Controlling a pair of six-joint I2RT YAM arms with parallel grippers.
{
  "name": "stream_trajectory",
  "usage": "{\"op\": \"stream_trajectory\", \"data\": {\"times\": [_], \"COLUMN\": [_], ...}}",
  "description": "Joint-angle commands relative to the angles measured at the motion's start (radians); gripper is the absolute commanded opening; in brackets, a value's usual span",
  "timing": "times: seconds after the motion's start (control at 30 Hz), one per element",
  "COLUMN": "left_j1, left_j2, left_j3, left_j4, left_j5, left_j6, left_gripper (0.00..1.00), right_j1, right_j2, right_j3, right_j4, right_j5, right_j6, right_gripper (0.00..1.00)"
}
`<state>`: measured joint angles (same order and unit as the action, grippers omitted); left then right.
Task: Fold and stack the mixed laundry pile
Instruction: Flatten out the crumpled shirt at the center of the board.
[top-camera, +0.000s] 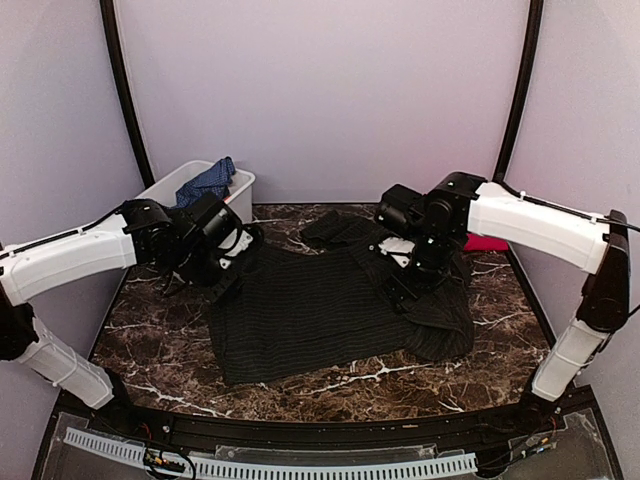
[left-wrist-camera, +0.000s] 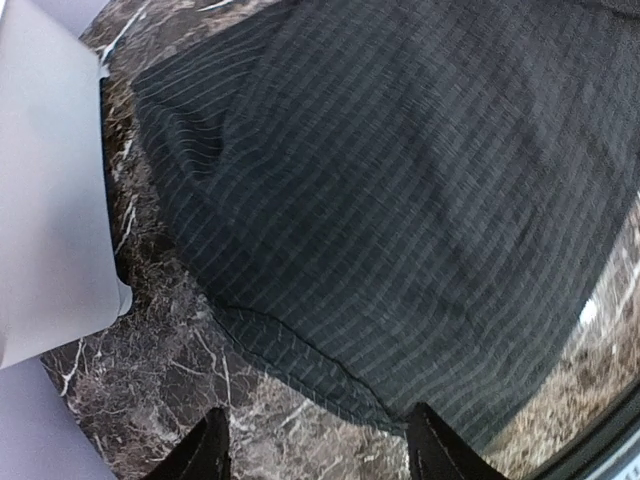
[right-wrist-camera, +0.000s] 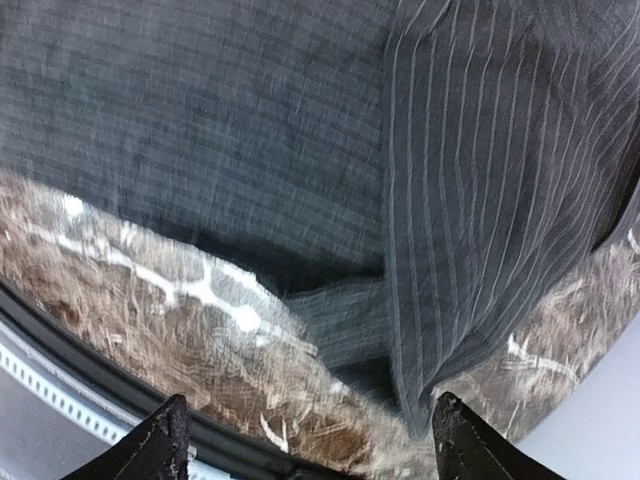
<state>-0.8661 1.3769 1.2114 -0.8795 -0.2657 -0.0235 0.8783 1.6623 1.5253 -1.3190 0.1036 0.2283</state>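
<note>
on the tabletop (top-camera: 160, 350) the pinstriped shirt (top-camera: 330, 310) is spread; left hand (left-wrist-camera: 320, 455) and right hand (right-wrist-camera: 315, 445) are held wide, empty. creases may be folded in unless its bunched side is smoothed.

Dark marble table (top-camera: 170, 340), charcoal pinstriped shirt (top-camera: 320, 310) spread across it, white bin (top-camera: 170, 185) far-left, red cloth (top-camera: 487, 243) far-right

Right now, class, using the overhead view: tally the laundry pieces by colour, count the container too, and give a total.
Charcoal: 1, the pinstriped shirt, spread out
Blue: 1, the blue garment, in the container
Red: 1, the red cloth, partly hidden at the far right
White: 1, the plastic bin
Total: 4
</note>
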Motion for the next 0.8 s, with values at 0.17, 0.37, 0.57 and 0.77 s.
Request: {"op": "stream_trajectory", "data": {"times": [0.17,0.37,0.57,0.77], "left_j1": [0.189,0.196,0.196,0.196], "left_j2": [0.244,0.374,0.422,0.389], "left_j3": [0.098,0.076,0.008,-0.083], "left_j4": [0.229,0.302,0.296,0.191], "left_j5": [0.225,0.298,0.32,0.3], "left_j6": [-0.16,-0.157,-0.176,-0.193], "left_gripper": [0.57,0.55,0.52,0.48], "right_j1": [-0.214,-0.295,-0.275,-0.14], "right_j2": [0.223,0.393,0.399,0.322], "right_j3": [0.096,0.107,-0.055,-0.231], "right_j4": [0.337,0.397,0.434,0.394], "right_j5": [-0.014,-0.09,-0.22,-0.304], "right_j6": [-0.112,-0.161,-0.141,-0.077], "right_gripper": [0.74,0.68,0.57,0.55]}}
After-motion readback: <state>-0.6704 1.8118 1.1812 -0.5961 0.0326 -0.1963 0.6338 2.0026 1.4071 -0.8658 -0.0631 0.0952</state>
